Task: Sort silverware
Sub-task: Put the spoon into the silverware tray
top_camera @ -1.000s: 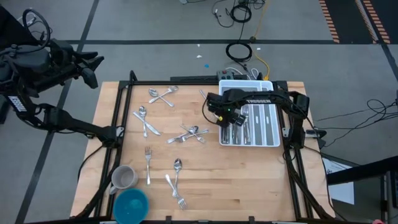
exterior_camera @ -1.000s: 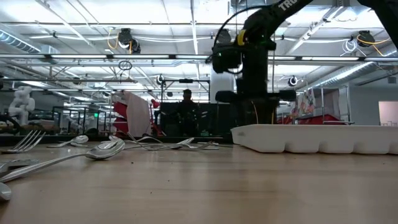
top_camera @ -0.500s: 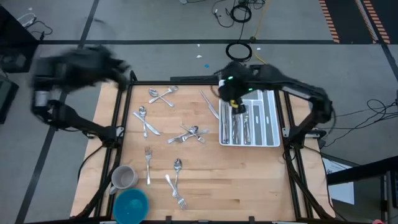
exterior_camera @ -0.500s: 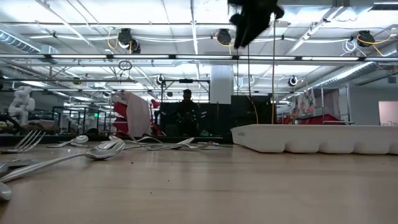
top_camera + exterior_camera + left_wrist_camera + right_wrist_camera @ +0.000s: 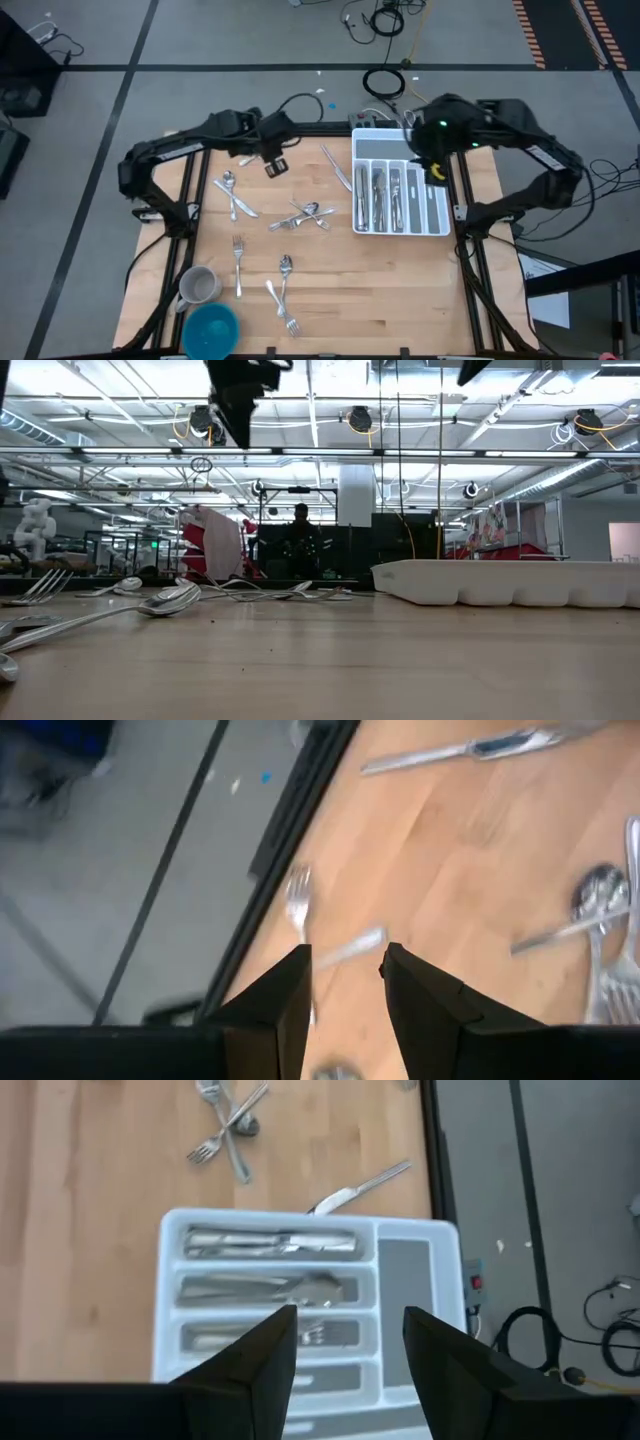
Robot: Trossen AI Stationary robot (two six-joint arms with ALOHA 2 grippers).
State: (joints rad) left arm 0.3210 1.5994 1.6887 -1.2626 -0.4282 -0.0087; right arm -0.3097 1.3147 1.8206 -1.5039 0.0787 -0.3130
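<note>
Silverware lies scattered on the wooden table: a spoon and knife (image 5: 232, 195), a crossed heap (image 5: 305, 214), a fork (image 5: 238, 262), a spoon (image 5: 285, 266) and a fork (image 5: 284, 312) near the front. A knife (image 5: 338, 167) lies beside the white tray (image 5: 400, 233), which holds several pieces (image 5: 270, 1242) in its compartments. My left gripper (image 5: 275, 164) hangs open and empty over the table's far left part, above a fork (image 5: 297, 900). My right gripper (image 5: 437, 170) hangs open and empty high over the tray's right side (image 5: 405, 1270).
A grey mug (image 5: 200, 285) and a blue bowl (image 5: 212, 330) stand at the near left corner. Black frame rails (image 5: 200, 170) run along the table's edges. In the low view both grippers show only at the top, the left gripper (image 5: 240, 390) and the right gripper (image 5: 470, 370).
My left arm has swung in from beyond the table's left edge and come down over the far left part of the table, turning as it went. My right gripper has risen from the tray's left compartments, moved toward the table's right edge, and rolled.
</note>
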